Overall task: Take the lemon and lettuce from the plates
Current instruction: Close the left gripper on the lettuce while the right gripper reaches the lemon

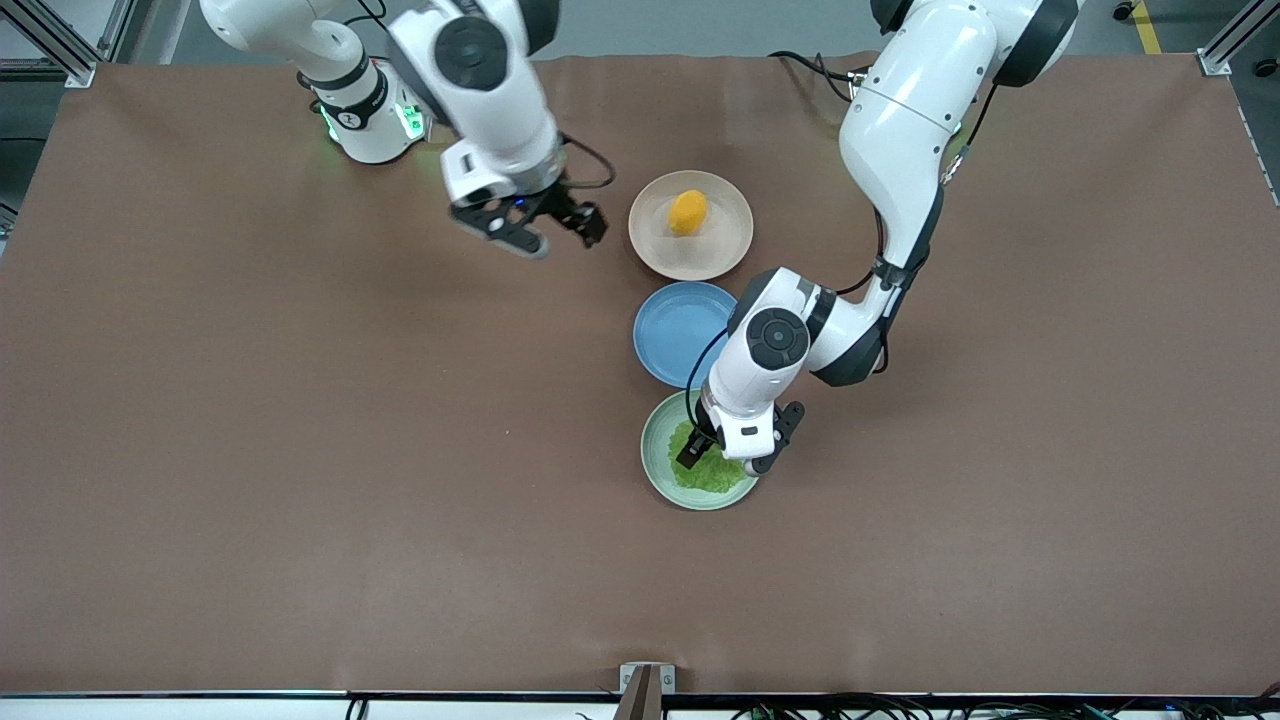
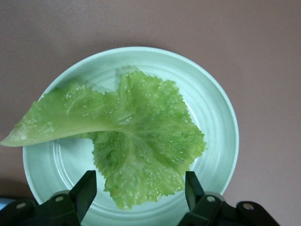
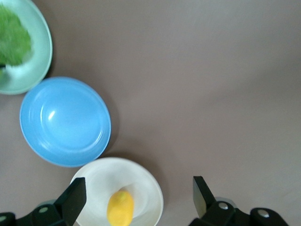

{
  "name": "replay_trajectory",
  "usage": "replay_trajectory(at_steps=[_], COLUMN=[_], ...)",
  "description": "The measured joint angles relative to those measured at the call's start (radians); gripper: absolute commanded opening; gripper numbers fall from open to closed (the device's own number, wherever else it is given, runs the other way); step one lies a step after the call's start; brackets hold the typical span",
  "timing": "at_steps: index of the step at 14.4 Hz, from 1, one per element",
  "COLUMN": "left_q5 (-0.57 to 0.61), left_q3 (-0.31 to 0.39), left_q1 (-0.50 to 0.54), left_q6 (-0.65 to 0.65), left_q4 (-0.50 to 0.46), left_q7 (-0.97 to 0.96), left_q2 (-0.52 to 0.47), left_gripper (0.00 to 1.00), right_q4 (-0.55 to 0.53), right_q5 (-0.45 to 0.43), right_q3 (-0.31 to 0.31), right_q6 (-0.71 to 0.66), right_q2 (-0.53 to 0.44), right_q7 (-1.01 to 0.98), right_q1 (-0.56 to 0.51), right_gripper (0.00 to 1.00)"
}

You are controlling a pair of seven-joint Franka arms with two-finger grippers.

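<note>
The lettuce [image 2: 136, 136] lies flat in the mint green plate [image 1: 658, 472], the plate nearest the front camera, its pale stem end hanging past the rim. The left gripper [image 1: 728, 462] is low over it, fingers [image 2: 84, 190] spread with the leaf's edge between them. A thin, flat leaf may slip when they close, or the tips may catch the plate and drag it.

The empty blue plate [image 1: 678, 330] sits just beside, so a skidding plate could knock it.

Farthest, the lemon [image 1: 688, 212] rests in the beige plate [image 1: 722, 252]. The right gripper [image 1: 545, 230], also spread, hangs over bare surface [image 1: 300, 450] beside that plate. A smooth oval could roll away under an off-centre pinch.

Open surface lies toward both ends.
</note>
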Motion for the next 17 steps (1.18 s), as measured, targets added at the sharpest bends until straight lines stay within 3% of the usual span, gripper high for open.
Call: replay_trajectory(at_steps=[5, 8, 12, 17], left_q5=[0.0, 0.0, 0.0, 0.0], left_q3=[0.001, 0.001, 0.002, 0.002], left_q1=[0.0, 0.0, -0.001, -0.001], left_q6=[-0.001, -0.001, -0.001, -0.002], left_q4=[0.0, -0.001, -0.003, -0.006], left_q7=[0.0, 0.0, 0.0, 0.0], left_q2=[0.013, 0.021, 0.026, 0.027], left_gripper=[0.76, 0.7, 0.57, 0.34], right_q4=[-0.003, 0.039, 0.116, 0.129], right_q5=[-0.061, -0.094, -0.125, -0.142], right_q3=[-0.001, -0.002, -0.003, -0.003], right_q6=[0.215, 0.268, 0.278, 0.348], right_q2=[0.174, 0.287, 0.389, 0.454], right_q7=[0.241, 0.331, 0.4, 0.447], right_q1=[0.169, 0.221, 0.262, 0.319], right_gripper=[1.0, 1.0, 1.0, 1.0])
